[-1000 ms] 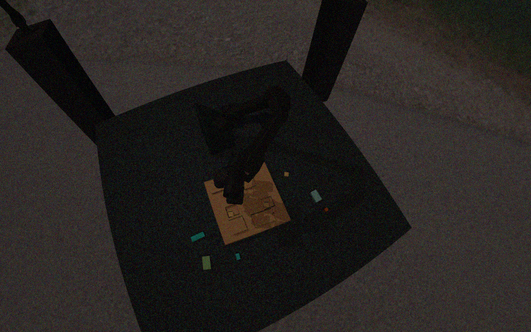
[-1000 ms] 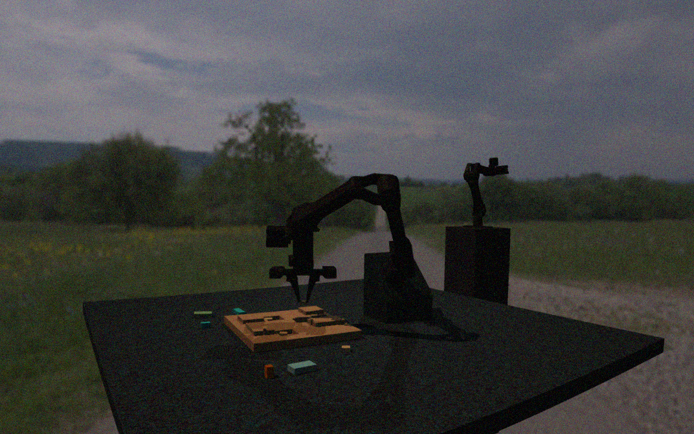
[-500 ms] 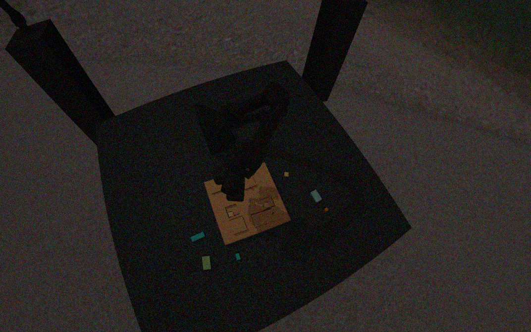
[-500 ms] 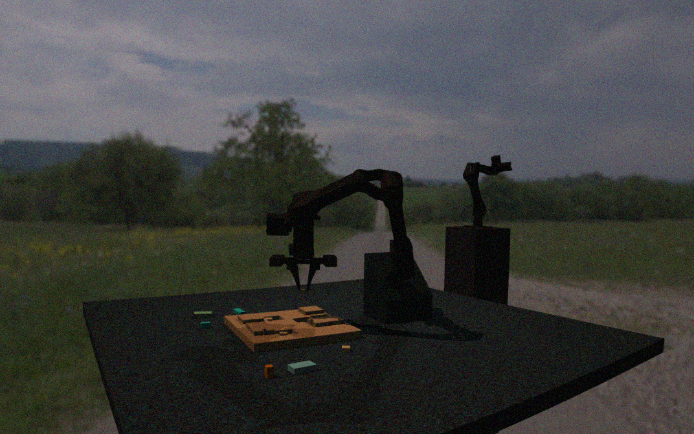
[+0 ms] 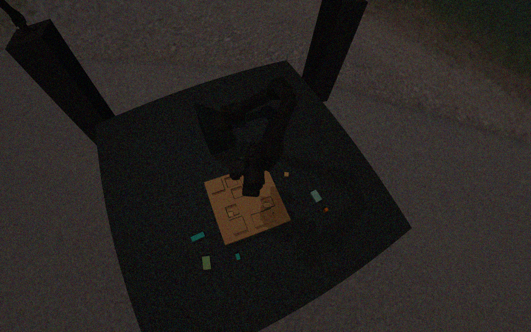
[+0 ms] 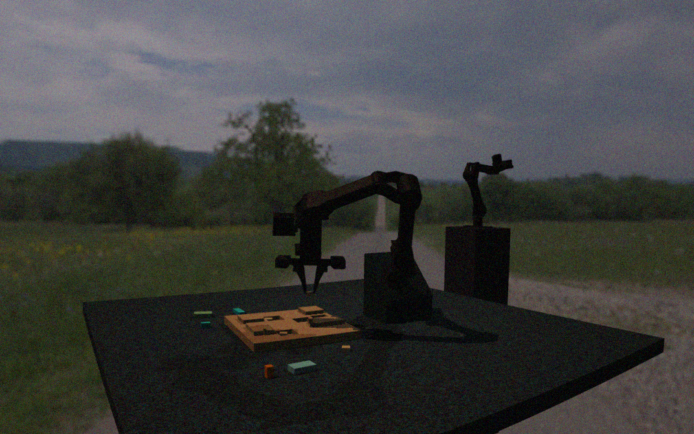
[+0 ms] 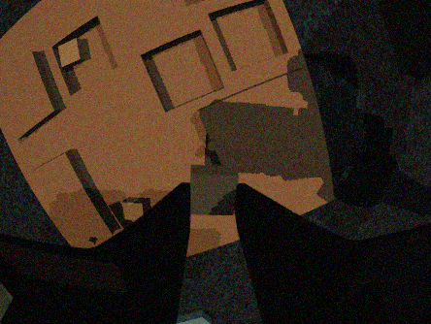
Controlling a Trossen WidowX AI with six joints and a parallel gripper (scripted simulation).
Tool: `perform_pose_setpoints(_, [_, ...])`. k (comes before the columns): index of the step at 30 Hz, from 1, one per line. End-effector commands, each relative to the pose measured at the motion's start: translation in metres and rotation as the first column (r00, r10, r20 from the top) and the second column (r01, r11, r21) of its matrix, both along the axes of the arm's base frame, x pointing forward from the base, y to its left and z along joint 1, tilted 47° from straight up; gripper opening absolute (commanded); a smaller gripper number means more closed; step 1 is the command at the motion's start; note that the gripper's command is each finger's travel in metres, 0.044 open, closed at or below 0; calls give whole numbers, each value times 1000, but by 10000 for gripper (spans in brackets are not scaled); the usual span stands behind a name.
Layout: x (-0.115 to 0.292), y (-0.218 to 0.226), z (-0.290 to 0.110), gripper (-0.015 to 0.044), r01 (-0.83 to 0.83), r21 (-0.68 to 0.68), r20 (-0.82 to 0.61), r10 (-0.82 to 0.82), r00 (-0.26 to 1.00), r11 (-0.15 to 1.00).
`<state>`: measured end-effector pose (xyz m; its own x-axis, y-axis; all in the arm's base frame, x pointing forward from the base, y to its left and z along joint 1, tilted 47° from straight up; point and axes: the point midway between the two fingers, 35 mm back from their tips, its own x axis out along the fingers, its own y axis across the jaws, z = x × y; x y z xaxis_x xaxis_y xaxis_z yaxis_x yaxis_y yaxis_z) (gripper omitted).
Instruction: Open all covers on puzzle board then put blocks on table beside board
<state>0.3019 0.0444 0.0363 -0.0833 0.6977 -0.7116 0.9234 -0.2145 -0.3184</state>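
Observation:
My gripper (image 6: pixel 309 291) (image 7: pixel 212 192) is shut on a small block (image 7: pixel 214 180), shaded grey-brown in the wrist view, held above the puzzle board (image 5: pixel 219 203) (image 6: pixel 302 337) (image 7: pixel 136 131). The hand hides the fingertips in the top view. One tan block (image 5: pixel 230 213) (image 7: pixel 69 52) sits in an uncovered well. Another tan block (image 5: pixel 267 203) (image 7: pixel 133 210) sits in a second well, partly behind a finger in the wrist view. Two square wells look empty. Raised tan plates stand on the board, one cover (image 6: pixel 310 309) at its far side. A tan block (image 5: pixel 286 174) (image 6: pixel 346 346) lies on the table off the board.
Beside the board lie a pale block (image 5: pixel 315 195) (image 6: pixel 302 366), an orange block (image 5: pixel 326 209) (image 6: pixel 268 370), a teal bar (image 5: pixel 197 236) (image 6: pixel 238 311), a green block (image 5: pixel 206 262) (image 6: pixel 202 312) and a small teal block (image 5: pixel 237 256) (image 6: pixel 205 322). The arm's base stands behind the board.

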Motion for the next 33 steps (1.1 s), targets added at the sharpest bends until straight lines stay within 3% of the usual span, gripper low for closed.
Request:
perform_pose_setpoints(1, [-1,8,11,80,6,-1,1,-6,1000,1000])
perform_pose_setpoints(33, [-43,89,99,80,8,9,4,-8,1000,1000])
